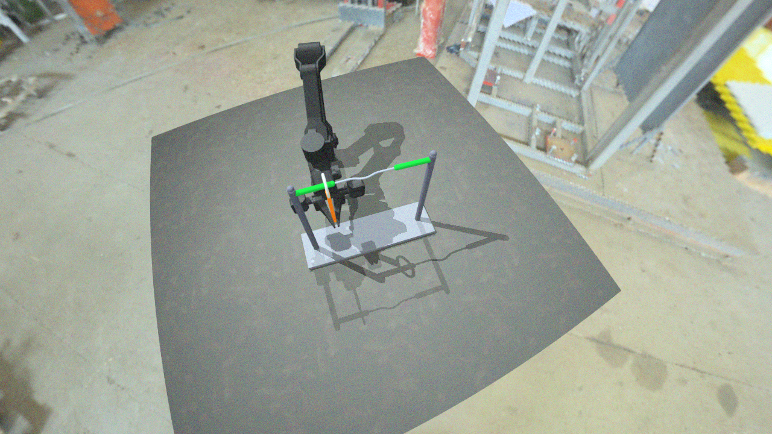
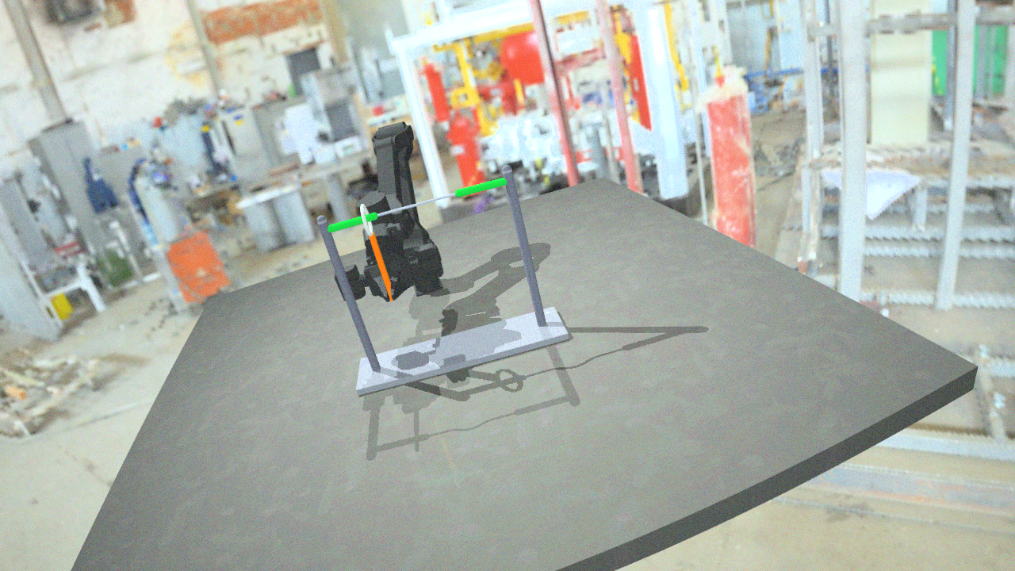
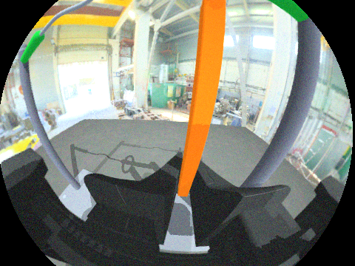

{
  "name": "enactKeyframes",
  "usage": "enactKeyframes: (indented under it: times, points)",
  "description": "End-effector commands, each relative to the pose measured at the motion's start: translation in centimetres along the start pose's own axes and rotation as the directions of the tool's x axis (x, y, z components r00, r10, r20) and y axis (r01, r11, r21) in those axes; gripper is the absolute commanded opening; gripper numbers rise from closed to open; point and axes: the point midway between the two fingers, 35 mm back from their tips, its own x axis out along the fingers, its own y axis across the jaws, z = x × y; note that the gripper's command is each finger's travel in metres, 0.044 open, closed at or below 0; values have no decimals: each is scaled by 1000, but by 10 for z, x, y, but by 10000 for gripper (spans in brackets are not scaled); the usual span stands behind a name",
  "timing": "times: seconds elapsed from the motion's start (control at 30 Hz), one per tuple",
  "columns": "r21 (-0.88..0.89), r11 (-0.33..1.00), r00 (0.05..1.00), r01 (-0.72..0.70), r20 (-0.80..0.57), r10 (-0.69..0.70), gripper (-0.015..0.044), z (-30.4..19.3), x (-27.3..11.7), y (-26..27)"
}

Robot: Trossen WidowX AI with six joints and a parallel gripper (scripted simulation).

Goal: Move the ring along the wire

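Observation:
The white ring point(image 1: 324, 180) point(image 2: 364, 216) is around the left green part point(image 1: 309, 190) point(image 2: 343, 224) of the wire, near its inner end. Its orange handle point(image 1: 331, 210) point(image 2: 380, 262) point(image 3: 208, 77) slants down from the ring. My gripper point(image 1: 336, 223) point(image 2: 389, 295) point(image 3: 184, 156) is shut on the lower end of the handle, below the wire. The thin grey part point(image 1: 369, 175) point(image 2: 415, 204) runs with a bend to the right green part point(image 1: 412, 163) point(image 2: 480, 187) point(image 3: 32, 46). The ring is out of the wrist view.
The left post point(image 1: 304, 221) point(image 2: 349, 298) point(image 3: 296, 107) stands close beside my gripper. The right post point(image 1: 425, 188) point(image 2: 525, 255) point(image 3: 34, 111) stands at the far end of the pale base point(image 1: 426, 229) point(image 2: 557, 333) point(image 3: 72, 201). Shadows of the arm and frame fall across the dark table point(image 1: 242, 323) point(image 2: 638, 461).

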Motion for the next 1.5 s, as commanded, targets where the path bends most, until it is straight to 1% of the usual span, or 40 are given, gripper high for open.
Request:
enactKeyframes:
  times: [0.0,0.43,1.47]
  points:
    - [-4,1000,1000,6,7,-6,-150,3,0,-1]
    - [-4,1000,1000,6,7,-6,-150,3,0,-1]
    - [4,1000,1000,11,-5,-11,-150,4,1,31]
